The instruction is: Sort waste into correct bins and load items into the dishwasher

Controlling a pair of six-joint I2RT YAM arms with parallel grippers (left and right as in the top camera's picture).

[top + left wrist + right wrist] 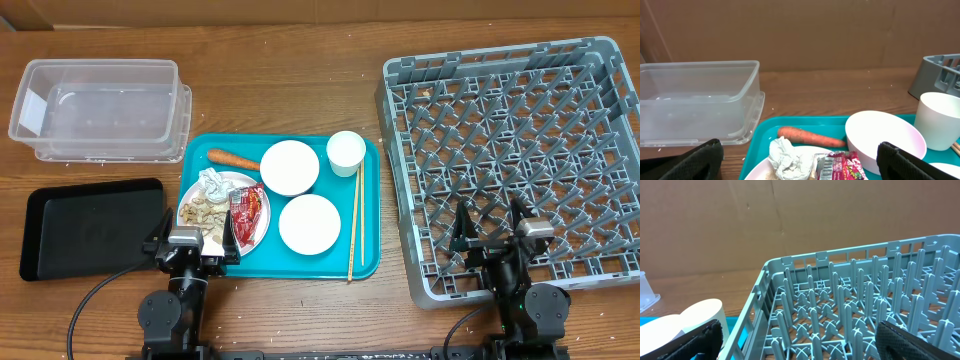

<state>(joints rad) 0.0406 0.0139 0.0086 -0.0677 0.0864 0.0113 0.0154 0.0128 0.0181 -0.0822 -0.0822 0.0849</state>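
Teal tray (pixel 300 266) on wooden table (pixel 300 80)

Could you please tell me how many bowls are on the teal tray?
2. The far bowl sits between the carrot and the cup; the near bowl lies just in front of it, beside the chopsticks. Nothing seems to hide another.

Wrapper (pixel 248 210), tissue (pixel 213 183), scraps (pixel 203 213) heaped on plate (pixel 240 179); carrot (pixel 233 158) just behind; far bowl (pixel 289 167), near bowl (pixel 310 223), upright cup (pixel 346 152), chopsticks (pixel 354 222) beside. Clear tub (pixel 105 110), black tray (pixel 90 225) left; grey rack (pixel 510 140) right.
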